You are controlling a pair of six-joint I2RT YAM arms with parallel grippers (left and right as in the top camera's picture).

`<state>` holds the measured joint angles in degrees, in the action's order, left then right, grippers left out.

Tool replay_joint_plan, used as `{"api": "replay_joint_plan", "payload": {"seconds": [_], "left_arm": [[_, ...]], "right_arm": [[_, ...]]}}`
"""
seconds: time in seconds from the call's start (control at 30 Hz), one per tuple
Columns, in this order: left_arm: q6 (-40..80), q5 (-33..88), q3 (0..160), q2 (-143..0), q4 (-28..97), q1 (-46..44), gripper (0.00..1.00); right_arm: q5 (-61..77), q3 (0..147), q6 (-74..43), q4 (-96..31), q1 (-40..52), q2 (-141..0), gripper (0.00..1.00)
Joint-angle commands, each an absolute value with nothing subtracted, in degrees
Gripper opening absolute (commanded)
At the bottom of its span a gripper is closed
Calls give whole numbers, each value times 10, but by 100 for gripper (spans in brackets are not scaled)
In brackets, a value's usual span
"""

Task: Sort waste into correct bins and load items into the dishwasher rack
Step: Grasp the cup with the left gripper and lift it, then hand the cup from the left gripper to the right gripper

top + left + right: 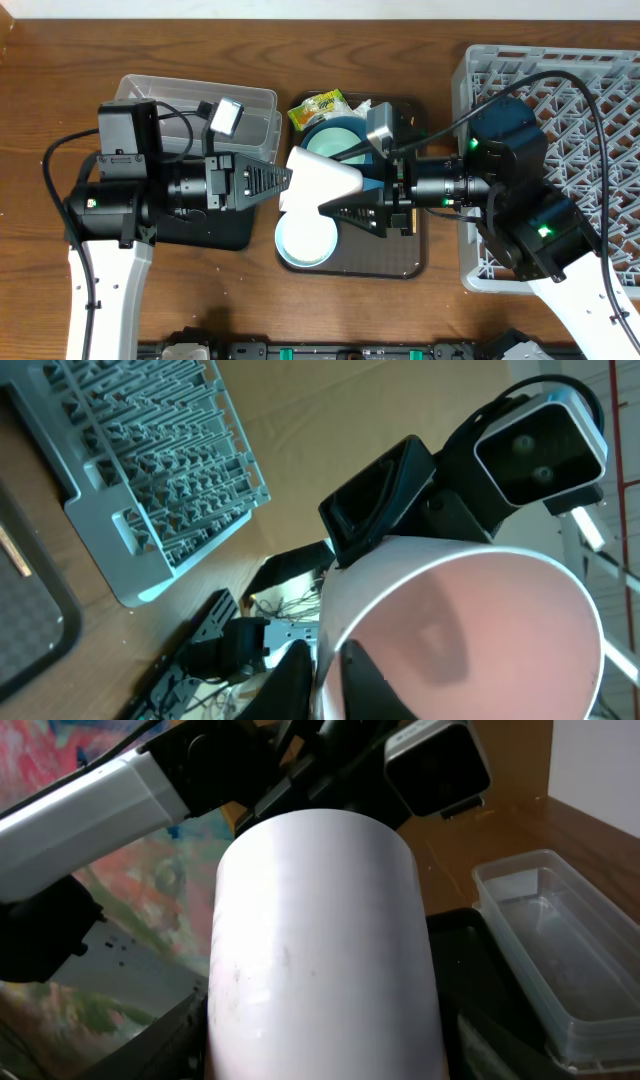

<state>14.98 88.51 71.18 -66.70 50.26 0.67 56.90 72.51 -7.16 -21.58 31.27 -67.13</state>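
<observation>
Passing the cup (320, 178) between arms above the tray (405, 258) was judged the step in hand. At its rim stood the left gripper (288, 178), at its side the right gripper (335, 206); the right one held the cup. One should clamp firmly before the other lets go.

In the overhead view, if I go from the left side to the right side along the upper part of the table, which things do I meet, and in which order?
In order: clear plastic tub → yellow-green snack wrapper → grey dishwasher rack.
</observation>
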Motion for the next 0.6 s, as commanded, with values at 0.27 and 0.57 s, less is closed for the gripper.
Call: {"api": "replay_joint_plan", "payload": {"seconds": [0.27,0.57], "left_arm": [[147,900,721,-665,500,6,13],[147,900,721,-665,500,6,13]], "right_arm": [[534,726,-70,-233,307,-672,88],[528,726,-70,-246,301,-672,89]]}}
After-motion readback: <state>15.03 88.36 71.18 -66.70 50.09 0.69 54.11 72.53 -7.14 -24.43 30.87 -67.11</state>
